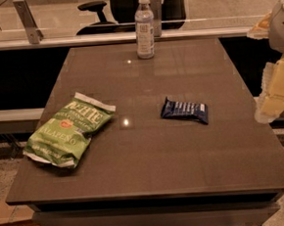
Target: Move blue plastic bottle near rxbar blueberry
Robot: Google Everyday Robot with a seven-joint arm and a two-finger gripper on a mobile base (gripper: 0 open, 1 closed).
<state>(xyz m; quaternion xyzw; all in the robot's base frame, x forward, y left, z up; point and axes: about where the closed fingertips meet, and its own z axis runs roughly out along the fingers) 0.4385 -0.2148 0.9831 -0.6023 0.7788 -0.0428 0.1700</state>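
Note:
The blue plastic bottle (144,27) stands upright at the far edge of the brown table (151,168), with a white cap and a white-and-grey label. The rxbar blueberry (184,110), a dark blue wrapper with white lettering, lies flat right of the table's middle. My gripper (268,106) hangs at the right edge of the view, beyond the table's right side. It is level with the bar, far from the bottle, and touches nothing.
A green jalapeño chip bag (68,130) lies on the left half of the table. A glass partition with a metal rail (101,38) runs behind the table's far edge. An office chair (119,6) stands beyond it.

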